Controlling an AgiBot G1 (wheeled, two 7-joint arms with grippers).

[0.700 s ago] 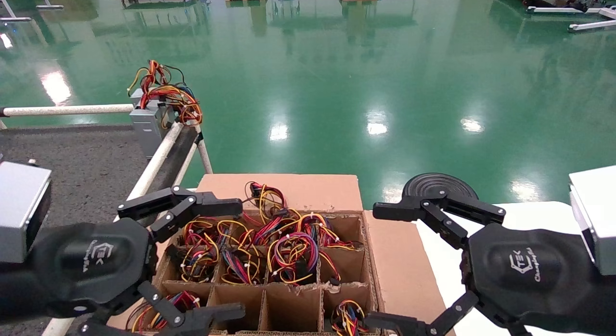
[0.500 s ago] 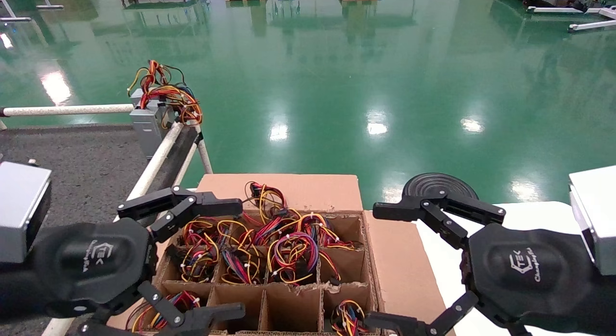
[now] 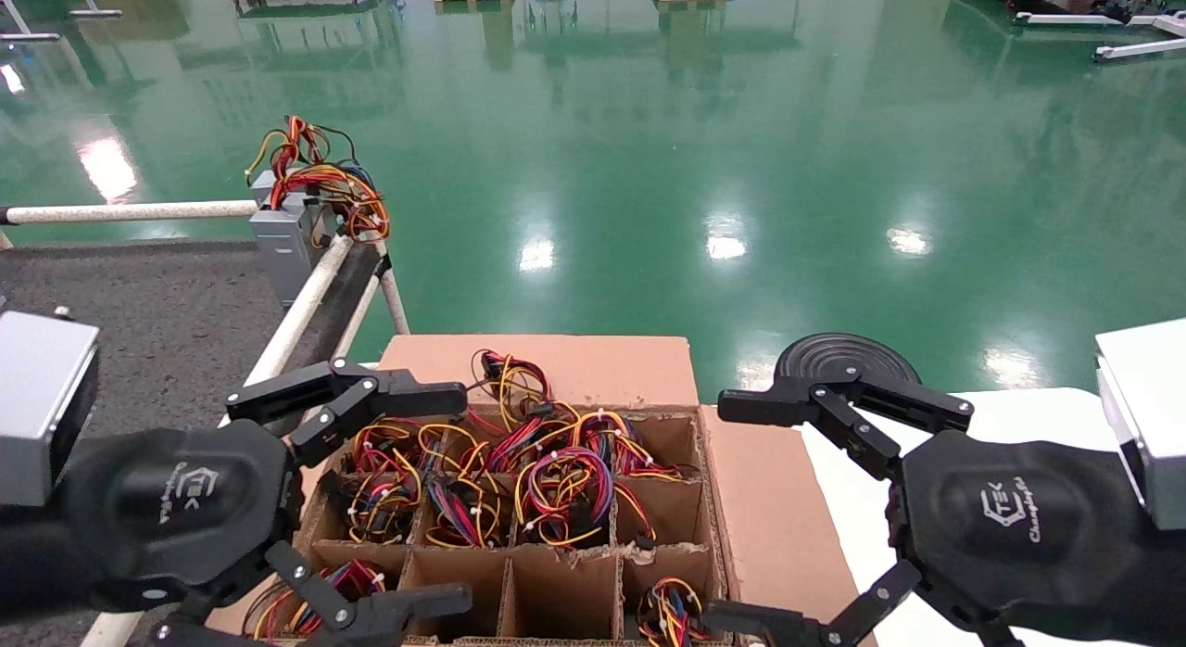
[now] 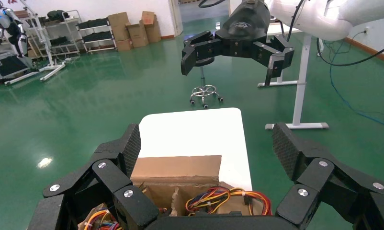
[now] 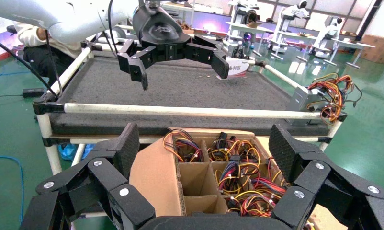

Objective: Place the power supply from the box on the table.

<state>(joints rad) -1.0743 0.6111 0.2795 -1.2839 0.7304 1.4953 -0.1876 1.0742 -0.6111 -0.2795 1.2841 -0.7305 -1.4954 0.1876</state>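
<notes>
The left gripper (image 3: 408, 499) is held wide open above the left edge of the box (image 3: 593, 369), its fingers spread far apart with nothing between them and nothing touched; one fingertip (image 3: 435, 399) hangs over the far left cells, the other over the near left corner. The right gripper (image 3: 746, 513) is likewise spread wide and empty, held above the box's right flap and the white tabletop (image 3: 1038, 415) beside it. In the left wrist view the two pads (image 4: 132, 148) are seen well apart, framing the carton below and the other arm's gripper farther off.

The box is divided by a cardboard grid into square cells, and bundles of red, yellow, orange and black wires (image 3: 556, 471) are seen filling several of them; the metal bodies beneath cannot be made out. One power supply (image 3: 287, 234) is seen outside the box, standing at the far corner of the table (image 3: 157, 323), against the white rail (image 3: 306, 304), with its wires piled on top.
</notes>
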